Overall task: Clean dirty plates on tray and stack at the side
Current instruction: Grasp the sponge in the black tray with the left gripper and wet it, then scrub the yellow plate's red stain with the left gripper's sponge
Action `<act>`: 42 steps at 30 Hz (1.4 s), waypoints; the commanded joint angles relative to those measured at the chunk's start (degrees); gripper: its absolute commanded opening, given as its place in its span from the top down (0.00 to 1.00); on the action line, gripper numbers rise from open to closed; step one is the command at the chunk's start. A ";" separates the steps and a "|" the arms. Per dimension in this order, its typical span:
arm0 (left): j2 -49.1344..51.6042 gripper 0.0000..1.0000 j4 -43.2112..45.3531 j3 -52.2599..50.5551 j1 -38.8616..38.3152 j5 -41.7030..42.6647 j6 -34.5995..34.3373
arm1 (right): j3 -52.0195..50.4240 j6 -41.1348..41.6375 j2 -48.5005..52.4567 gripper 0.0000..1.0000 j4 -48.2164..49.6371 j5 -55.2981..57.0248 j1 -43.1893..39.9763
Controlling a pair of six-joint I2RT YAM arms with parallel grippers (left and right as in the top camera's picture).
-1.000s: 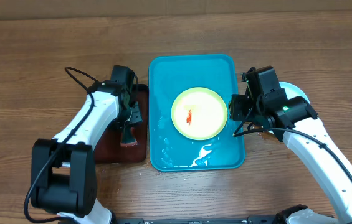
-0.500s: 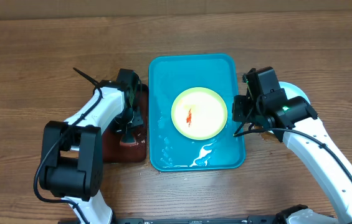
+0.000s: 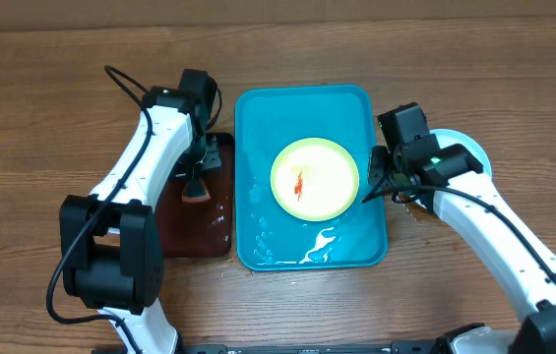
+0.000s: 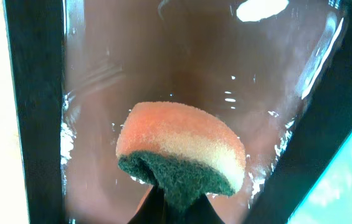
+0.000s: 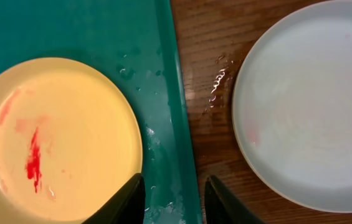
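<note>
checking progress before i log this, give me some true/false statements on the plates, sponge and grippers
1. The yellow plate on the tray has a red smear. True.
2. The left gripper is empty. False: it is shut on a sponge.
3. The white plate lies on the tray. False: it lies on the table, right of the tray.
4. The right gripper is open. True.
5. The sponge is over the yellow plate. False: it is over the dark tray.
</note>
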 commanded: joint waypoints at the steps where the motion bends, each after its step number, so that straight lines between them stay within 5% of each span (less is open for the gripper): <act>1: -0.24 0.96 4.96 -4.35 0.44 -3.65 1.22 | 0.68 0.42 0.94 0.67 0.15 -0.35 0.11; 7: -0.24 0.96 17.90 -15.37 0.42 -1.07 1.20 | 0.63 0.17 1.01 0.65 0.68 -0.09 0.11; 14: -0.26 0.96 14.47 -14.36 0.55 -0.37 2.14 | 0.63 -1.81 2.89 0.58 3.78 -0.76 0.11; 24: -0.37 0.96 -4.24 6.60 0.81 -0.07 3.02 | 0.63 -4.83 10.19 0.54 8.50 -6.14 0.11; 31: -0.37 0.96 -12.46 24.46 0.68 7.50 6.80 | 0.63 -7.76 16.48 0.55 10.56 -11.80 0.13; 38: -0.28 0.96 -10.88 29.86 -0.63 16.50 6.45 | 0.61 -9.27 20.20 0.91 10.51 -14.78 0.13; 42: 0.00 0.96 -7.43 28.02 -4.42 18.05 3.63 | 0.61 -9.25 20.20 0.96 10.54 -14.75 0.13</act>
